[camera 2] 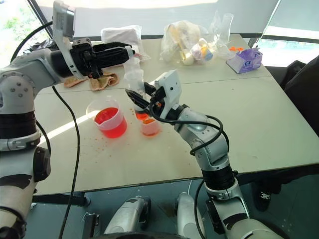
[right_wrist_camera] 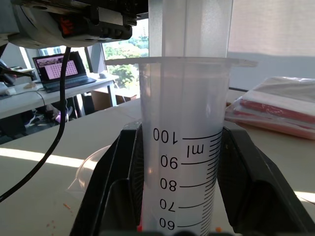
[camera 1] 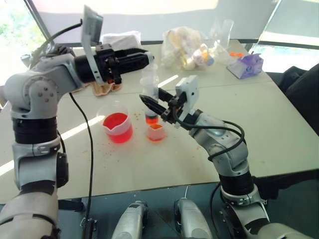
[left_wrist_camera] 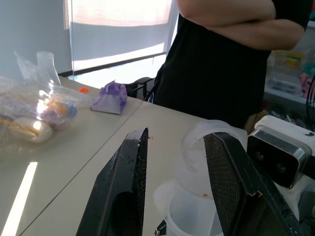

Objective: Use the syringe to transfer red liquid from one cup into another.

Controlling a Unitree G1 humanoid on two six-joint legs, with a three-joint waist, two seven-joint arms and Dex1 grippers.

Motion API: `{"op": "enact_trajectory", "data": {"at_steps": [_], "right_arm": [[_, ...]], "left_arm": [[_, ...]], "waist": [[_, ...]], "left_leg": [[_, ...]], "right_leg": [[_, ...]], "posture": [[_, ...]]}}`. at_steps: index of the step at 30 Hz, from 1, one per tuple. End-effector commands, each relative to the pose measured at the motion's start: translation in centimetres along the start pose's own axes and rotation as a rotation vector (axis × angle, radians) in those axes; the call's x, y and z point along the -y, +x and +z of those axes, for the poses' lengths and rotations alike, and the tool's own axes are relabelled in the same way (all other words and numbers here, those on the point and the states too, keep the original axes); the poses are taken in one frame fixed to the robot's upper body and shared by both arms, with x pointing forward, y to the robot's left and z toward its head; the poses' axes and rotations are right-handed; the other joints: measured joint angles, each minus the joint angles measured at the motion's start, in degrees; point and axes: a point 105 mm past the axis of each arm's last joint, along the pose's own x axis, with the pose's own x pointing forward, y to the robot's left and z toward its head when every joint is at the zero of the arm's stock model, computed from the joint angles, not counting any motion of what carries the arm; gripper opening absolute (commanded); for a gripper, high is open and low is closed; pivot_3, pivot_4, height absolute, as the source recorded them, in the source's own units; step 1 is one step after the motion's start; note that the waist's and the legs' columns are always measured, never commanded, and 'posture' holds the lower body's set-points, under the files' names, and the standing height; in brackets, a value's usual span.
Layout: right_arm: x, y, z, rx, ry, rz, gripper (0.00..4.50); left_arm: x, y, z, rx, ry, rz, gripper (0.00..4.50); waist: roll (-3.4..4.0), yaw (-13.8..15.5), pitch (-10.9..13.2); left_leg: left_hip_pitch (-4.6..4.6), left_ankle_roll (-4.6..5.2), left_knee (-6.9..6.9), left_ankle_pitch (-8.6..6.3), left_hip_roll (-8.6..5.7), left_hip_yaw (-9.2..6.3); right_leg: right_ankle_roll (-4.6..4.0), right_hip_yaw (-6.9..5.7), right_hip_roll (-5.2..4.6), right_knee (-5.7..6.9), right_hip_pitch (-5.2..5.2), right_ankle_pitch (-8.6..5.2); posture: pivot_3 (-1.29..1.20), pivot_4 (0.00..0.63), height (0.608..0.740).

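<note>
The syringe [camera 1: 150, 92] stands upright over the smaller cup [camera 1: 156, 132], its tip with some orange-red liquid [camera 1: 151, 119] just above the cup. My right gripper [camera 1: 148, 102] is shut on the syringe's barrel [right_wrist_camera: 184, 147] from the right, near the hundred mark. My left gripper [camera 1: 149, 58] reaches in level from the left, open, at the height of the white plunger top [left_wrist_camera: 197, 142], which sits behind one of its fingers [left_wrist_camera: 123, 187]. Left of the smaller cup stands the spouted beaker [camera 1: 117, 127] with bright red liquid.
At the back of the table lie a crumpled cloth [camera 1: 104, 88], a white packet [camera 1: 121, 39], a plastic bag of items [camera 1: 187, 47] and a purple pack [camera 1: 245, 65]. Orange drops speckle the table around the cups. A person in black [left_wrist_camera: 221, 64] stands at the table's right side.
</note>
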Motion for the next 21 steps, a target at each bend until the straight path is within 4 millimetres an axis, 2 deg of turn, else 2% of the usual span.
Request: {"op": "enact_trajectory", "data": {"at_steps": [1,5,8,14,15,21], "right_arm": [[-0.4,0.2,2.0,0.074,-0.044,0.016,1.47],[-0.2,0.1,2.0,0.074,-0.050,0.011,1.47],[0.1,0.1,2.0,0.072,-0.059,-0.003,1.47],[0.6,0.2,2.6,0.086,-0.070,-0.010,1.47],[0.6,0.2,2.7,0.089,-0.068,-0.010,1.47],[1.2,0.2,2.9,0.092,-0.090,-0.022,1.47]], "left_arm": [[1.1,0.4,1.1,0.007,0.055,-0.046,1.84],[1.2,0.5,0.8,-0.003,0.053,-0.052,1.84],[1.2,0.8,-0.2,-0.036,0.072,-0.055,1.84],[1.7,0.8,-1.1,-0.058,0.064,-0.085,0.18],[1.7,0.9,-1.2,-0.060,0.062,-0.085,0.02],[1.7,1.0,-1.7,-0.068,0.060,-0.087,0.02]], "waist": [[0.00,-0.1,0.0],[0.00,-0.1,0.0],[0.00,0.0,0.0],[0.00,0.0,0.0],[0.00,0.0,0.0],[0.00,0.0,0.0]], "left_leg": [[0.00,0.00,0.00,0.00,0.01,0.00],[0.00,0.00,0.00,0.00,0.01,0.00],[0.00,0.00,0.01,0.00,0.01,0.00],[0.00,0.00,0.03,0.00,0.01,0.00],[0.00,0.00,0.03,0.00,0.01,0.00],[0.00,0.00,0.03,0.00,0.01,0.00]], "right_leg": [[0.00,0.00,0.01,0.00,0.00,0.00],[0.00,0.00,0.01,0.00,0.00,0.00],[0.00,0.00,0.01,0.00,0.01,0.00],[0.00,0.00,0.01,0.00,0.02,0.00],[0.00,0.00,0.01,0.00,0.02,0.00],[0.00,0.00,0.01,0.00,0.02,0.00]], "posture": [[0.00,0.150,0.736],[0.00,0.150,0.736],[0.00,0.150,0.736],[0.00,0.150,0.736],[0.00,0.150,0.736],[0.00,0.150,0.736]]}}
